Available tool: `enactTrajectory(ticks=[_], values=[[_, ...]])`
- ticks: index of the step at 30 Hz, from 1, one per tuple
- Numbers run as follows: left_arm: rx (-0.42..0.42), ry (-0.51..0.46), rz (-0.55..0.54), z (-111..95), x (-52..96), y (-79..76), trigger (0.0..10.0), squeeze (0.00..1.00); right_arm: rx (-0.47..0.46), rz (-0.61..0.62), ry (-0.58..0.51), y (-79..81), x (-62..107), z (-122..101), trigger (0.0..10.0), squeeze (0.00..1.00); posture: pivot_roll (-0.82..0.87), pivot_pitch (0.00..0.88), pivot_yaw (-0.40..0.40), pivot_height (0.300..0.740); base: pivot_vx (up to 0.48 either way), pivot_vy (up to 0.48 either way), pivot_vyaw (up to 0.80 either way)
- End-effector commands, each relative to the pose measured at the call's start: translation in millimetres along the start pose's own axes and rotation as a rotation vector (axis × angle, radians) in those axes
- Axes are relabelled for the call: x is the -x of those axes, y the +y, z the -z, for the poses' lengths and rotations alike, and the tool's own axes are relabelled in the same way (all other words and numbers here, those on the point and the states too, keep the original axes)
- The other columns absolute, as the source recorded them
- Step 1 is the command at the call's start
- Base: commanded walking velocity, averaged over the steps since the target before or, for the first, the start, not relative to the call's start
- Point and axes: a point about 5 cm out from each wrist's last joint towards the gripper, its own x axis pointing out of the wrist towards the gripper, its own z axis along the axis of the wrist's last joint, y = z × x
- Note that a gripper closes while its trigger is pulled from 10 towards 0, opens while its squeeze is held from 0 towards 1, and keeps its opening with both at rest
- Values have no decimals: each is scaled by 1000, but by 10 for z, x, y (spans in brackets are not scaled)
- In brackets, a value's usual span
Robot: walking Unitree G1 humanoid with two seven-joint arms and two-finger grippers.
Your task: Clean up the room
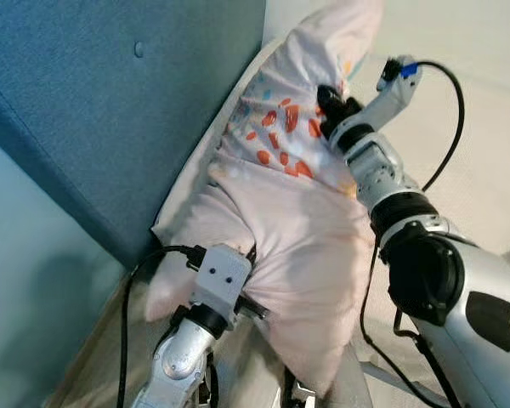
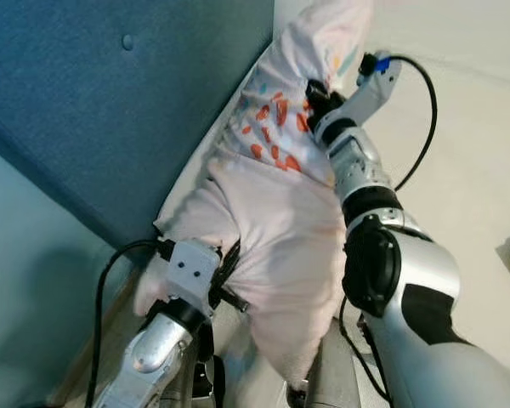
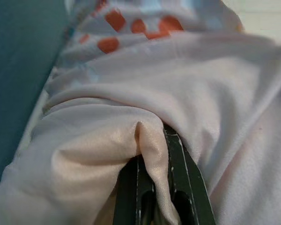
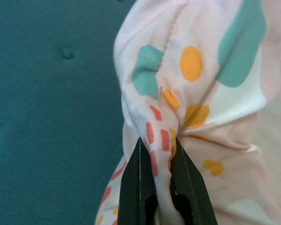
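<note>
A: What can't you make out here?

B: Quite a bit. The pink pillow [image 1: 297, 238] covers most of what lies under it, so the surface it rests on is mostly hidden. Its lower corner runs down between the two arms and the tip of it is blurred. The top corner is cut off at the upper edge of the head views. From the head, the left gripper [image 3: 154, 187] is partly hidden behind its own wrist housing and the cloth, so the fingers are only partly in sight there.

A: And from the wrist?

B: There it is plain. The left gripper's two black fingers [image 3: 182, 178] are drawn narrow, with a fold of the plain pink cloth pinched up between them. Their roots are cut off at the picture's edge.

A: The right gripper [image 4: 160, 178]?

B: Same story. Its fingers [image 4: 136, 187] are nearly closed on a bunched ridge of the printed part of the pillow, the part with orange dashes, yellow dots and teal blobs. In the head views that gripper sits at the upper part of the pillow, by the orange marks, its fingertips sunk into the cloth.

A: Where is the pillow itself?

B: It lies slantwise against the blue padded headboard [image 1: 110, 110], one long edge touching it, stretched between the two grippers: left low and near the robot, right high and farther off. A pale mattress surface [image 1: 484, 127] lies to its right. A black cable [image 1: 446, 119] loops off the right wrist over that surface.
</note>
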Motion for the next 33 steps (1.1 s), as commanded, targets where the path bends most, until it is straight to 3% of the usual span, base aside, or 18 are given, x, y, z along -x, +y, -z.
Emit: enactTrajectory(ticks=[1, 13, 15, 16, 18, 20, 22, 25, 27, 33], values=[[-27, -51, 16, -75, -36, -17, 0, 0, -12, -10, 0, 5, 4, 22, 0, 0, 198, 376, -30, 610, 0, 0, 0], [13, -49, 0, -123, -151, -82, 0, 0, 29, 30, 18, -126, 59, 26, 0, 0, 198, 374, -16, 610, 0, 0, 0], [-34, -34, -48, -93, -256, 3, 0, 0, 45, 50, 20, -129, 54, 13, 0, 0, 196, 372, -19, 610, 0, 0, 0], [-80, -56, -107, -133, -386, 152, 0, 0, 32, 44, 3, -98, 34, -29, 0, 0, 197, 372, -25, 610, 0, 0, 0], [-80, -56, -107, -133, -386, 152, 0, 0, 32, 44, 3, -98, 34, -29, 0, 0, 197, 372, -25, 610, 0, 0, 0], [-120, -118, -197, -270, -534, 371, 0, 0, -1, 14, -34, -35, -1, -115, 0, 0, 198, 370, -25, 610, 0, 0, 0], [-128, -154, -237, -349, -580, 462, 0, 0, -17, -3, -54, -6, -16, -160, 0, 0, 198, 370, -25, 610, 0, 0, 0], [-139, -190, -271, -424, -571, 517, 0, 0, -26, -18, -69, 13, -25, -196, 0, 0, 198, 370, -25, 610, 0, 0, 0], [-158, -192, -272, -412, -443, 469, 0, 0, -22, -13, -61, -24, -6, -173, 0, 0, 203, 371, -23, 610, 0, 0, 0], [-179, -150, -275, -317, -262, 402, 0, 0, -2, 21, -28, -124, 48, -78, 0, 0, 212, 374, -22, 610, 0, 0, 0]])
